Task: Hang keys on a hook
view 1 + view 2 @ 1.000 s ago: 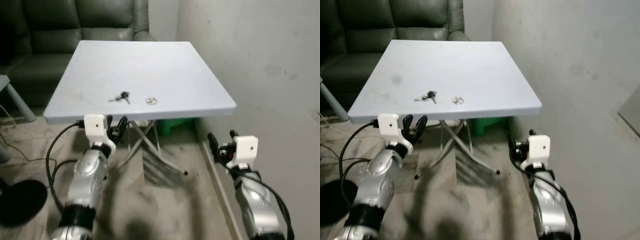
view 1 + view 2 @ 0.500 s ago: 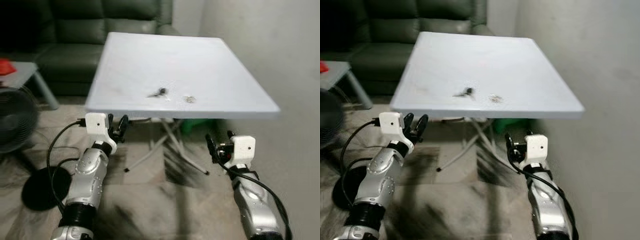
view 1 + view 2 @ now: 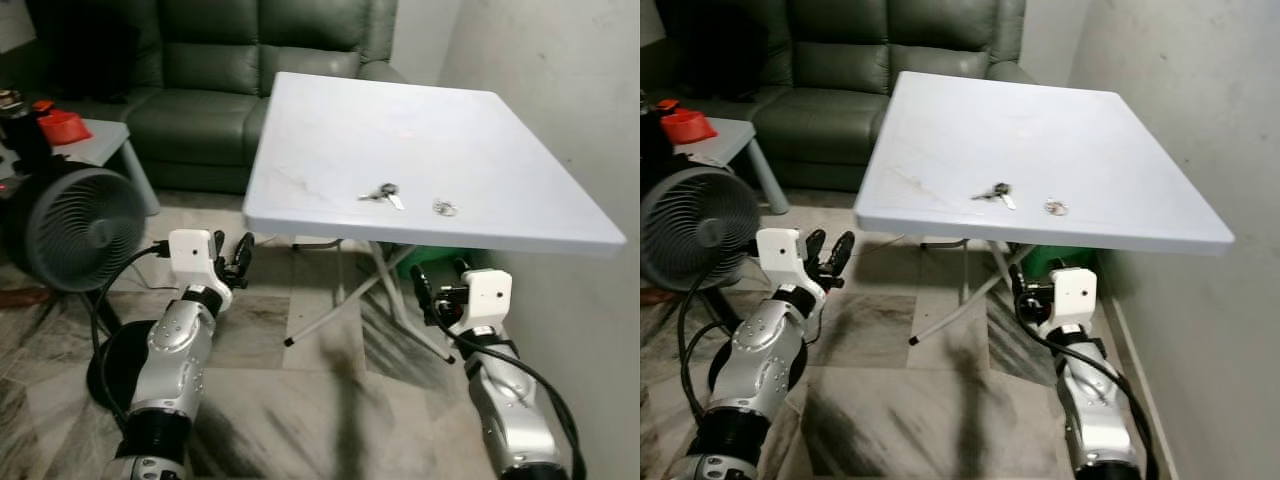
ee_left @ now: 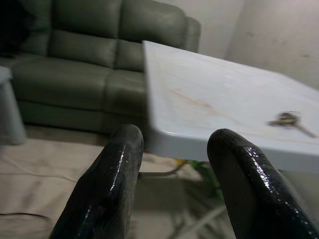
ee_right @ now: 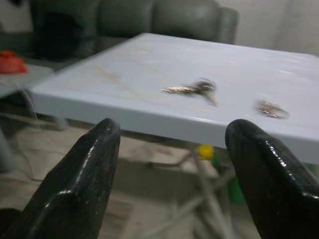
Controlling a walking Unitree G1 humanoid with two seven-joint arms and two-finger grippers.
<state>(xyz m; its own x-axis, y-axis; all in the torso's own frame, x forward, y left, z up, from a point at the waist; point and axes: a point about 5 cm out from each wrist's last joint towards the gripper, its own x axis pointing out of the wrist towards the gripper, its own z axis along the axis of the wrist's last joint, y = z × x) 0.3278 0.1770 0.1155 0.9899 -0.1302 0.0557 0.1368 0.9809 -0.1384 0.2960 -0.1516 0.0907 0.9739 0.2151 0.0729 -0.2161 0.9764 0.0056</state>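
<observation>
A small bunch of keys [image 3: 381, 193] lies near the front of the pale blue folding table [image 3: 330, 140], with a loose key ring [image 3: 444, 208] a short way to its right. The keys [image 5: 192, 88] and the ring [image 5: 271, 109] also show blurred on the tabletop in the right wrist view. My left gripper [image 3: 230, 258] is open, held in front of the table's left front corner, a little above the height of the top. My right gripper [image 3: 438, 282] is open too, in front of the table's front edge, right of the keys. Nothing is between either pair of fingers.
A dark green sofa [image 3: 230, 70] stands behind the table. A round grey fan [image 3: 75, 228] on a black base sits on the floor at my left, beside a small grey table [image 3: 105, 145] carrying a red object [image 3: 62, 125]. A wall [image 3: 560, 90] runs along the right.
The whole view has swung left, so the table now sits further right and the fan and side table have come into sight. Both grippers hold the same open pose.
</observation>
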